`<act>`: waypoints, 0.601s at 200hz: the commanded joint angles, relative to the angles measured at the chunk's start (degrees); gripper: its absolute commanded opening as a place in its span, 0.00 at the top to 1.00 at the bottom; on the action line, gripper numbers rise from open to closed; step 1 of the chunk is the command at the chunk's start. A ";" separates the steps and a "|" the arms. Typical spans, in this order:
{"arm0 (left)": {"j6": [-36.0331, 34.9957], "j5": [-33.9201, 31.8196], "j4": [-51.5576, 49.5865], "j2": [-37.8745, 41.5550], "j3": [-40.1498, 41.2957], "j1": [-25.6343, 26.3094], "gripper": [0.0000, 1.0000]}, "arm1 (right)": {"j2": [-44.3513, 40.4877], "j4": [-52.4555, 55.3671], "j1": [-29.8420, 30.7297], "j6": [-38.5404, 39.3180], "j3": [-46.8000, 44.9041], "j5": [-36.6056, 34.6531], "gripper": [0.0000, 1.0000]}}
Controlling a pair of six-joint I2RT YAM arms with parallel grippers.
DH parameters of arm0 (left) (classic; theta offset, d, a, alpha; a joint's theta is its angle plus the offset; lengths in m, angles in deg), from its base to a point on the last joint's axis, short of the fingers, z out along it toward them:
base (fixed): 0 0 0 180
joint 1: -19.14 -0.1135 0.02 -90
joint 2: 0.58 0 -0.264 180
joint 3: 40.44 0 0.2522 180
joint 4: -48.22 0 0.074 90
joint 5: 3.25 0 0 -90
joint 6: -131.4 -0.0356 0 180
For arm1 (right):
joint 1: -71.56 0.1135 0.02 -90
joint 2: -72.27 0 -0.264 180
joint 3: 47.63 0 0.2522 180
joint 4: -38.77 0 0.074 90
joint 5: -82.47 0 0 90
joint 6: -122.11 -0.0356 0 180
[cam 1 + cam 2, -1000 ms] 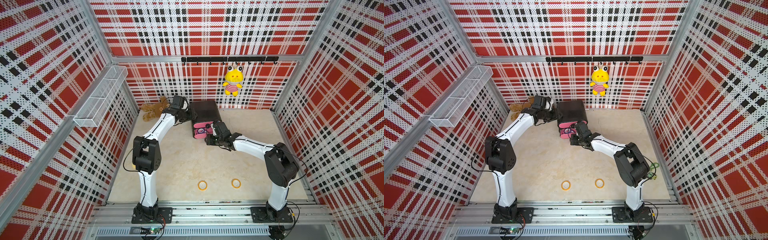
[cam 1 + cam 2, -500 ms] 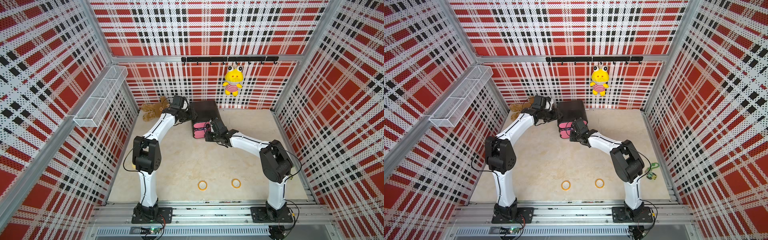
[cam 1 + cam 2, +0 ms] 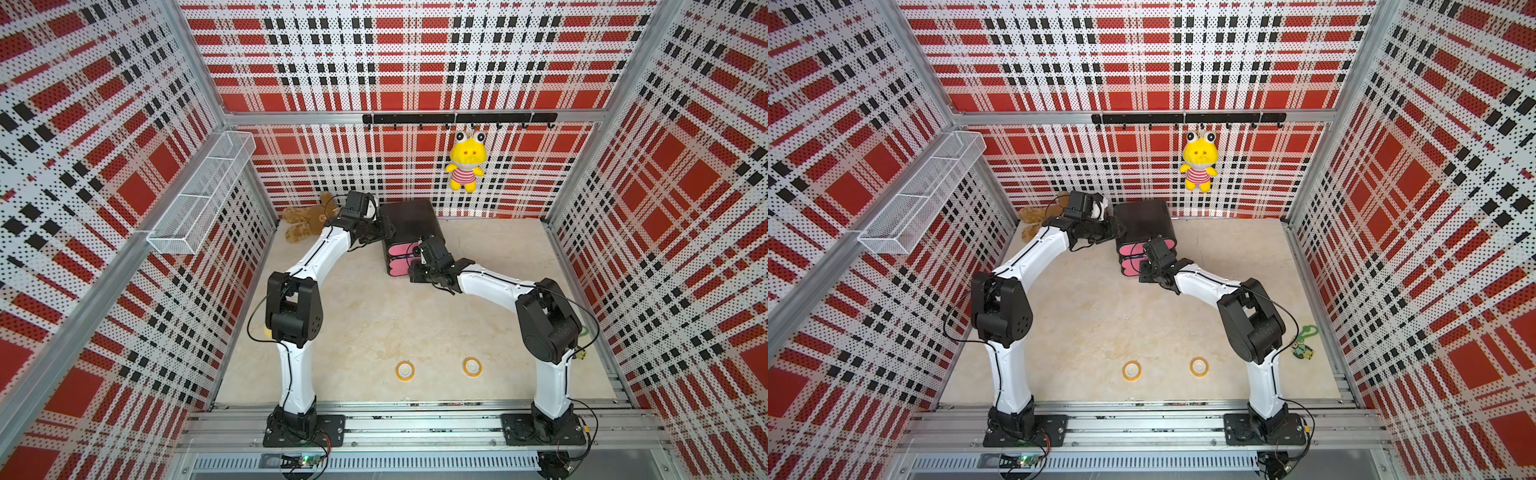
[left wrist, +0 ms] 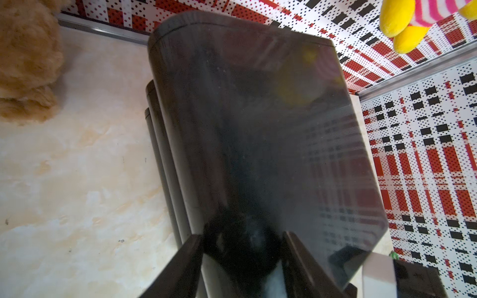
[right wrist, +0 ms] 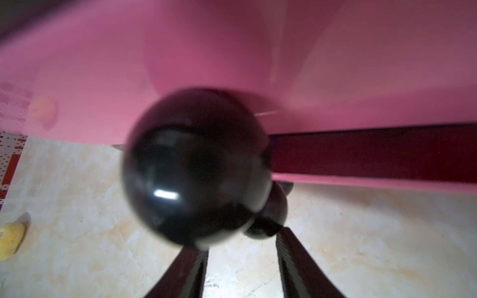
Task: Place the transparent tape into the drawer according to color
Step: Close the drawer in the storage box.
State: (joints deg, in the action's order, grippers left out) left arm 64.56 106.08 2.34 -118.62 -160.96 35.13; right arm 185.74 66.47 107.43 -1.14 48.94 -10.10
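Observation:
The drawer chest [image 3: 409,220] [image 3: 1142,220] stands at the back, black with pink fronts. My left gripper [image 3: 384,232] [image 4: 242,237] rests on the chest's glossy top [image 4: 258,129] at its left front edge. Its jaws are about half open and clamp nothing. My right gripper [image 3: 415,259] [image 5: 242,240] is at the pink fronts [image 5: 206,51], open, with only floor between its fingers. A round black knob [image 5: 196,167] sits just past the tips. Two orange rings of transparent tape [image 3: 405,370] [image 3: 472,366] lie flat near the front edge, far from both grippers.
A brown teddy [image 3: 305,220] lies left of the chest at the back wall. A yellow frog toy [image 3: 465,166] hangs from the hook rail above. A wire basket [image 3: 203,191] is on the left wall. A green key-ring toy [image 3: 1304,345] lies by the right arm.
My right gripper has moved in toward the chest, and the drawer that stood pulled out has slid back in. The left arm and the two orange rings have not moved.

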 commanded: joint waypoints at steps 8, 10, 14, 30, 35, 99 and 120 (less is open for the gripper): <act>-1.45 1.28 -4.53 -2.89 1.63 0.01 0.45 | -1.44 -1.22 -0.19 1.18 -0.89 -3.69 0.49; -1.45 1.31 -4.58 -2.90 1.64 0.01 0.45 | -1.48 -1.22 -0.19 1.18 -1.13 -3.69 0.49; -1.45 1.32 -4.53 -2.90 1.64 0.05 0.45 | -1.90 -1.22 -0.19 1.18 -1.95 -3.69 0.49; -1.62 1.50 -4.58 -2.89 1.70 0.23 0.46 | -3.08 -5.06 -0.19 1.18 -3.80 -4.80 0.49; -1.69 1.50 -4.53 -2.87 1.72 0.18 0.47 | -3.25 -5.43 -0.19 1.20 -3.88 -4.98 0.49; -1.71 0.62 -4.84 -3.06 2.82 0.96 0.58 | -2.74 -6.19 -0.63 1.18 -1.52 -2.23 0.47; -1.71 0.54 -5.05 -3.25 3.05 1.06 0.56 | -2.31 -5.89 -0.85 3.01 -0.72 -1.76 0.47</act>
State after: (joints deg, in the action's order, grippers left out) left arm 63.86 106.72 3.24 -118.62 -160.77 34.91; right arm 184.87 61.59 107.06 -0.12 46.23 -12.85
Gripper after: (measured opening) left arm 0.432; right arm 0.529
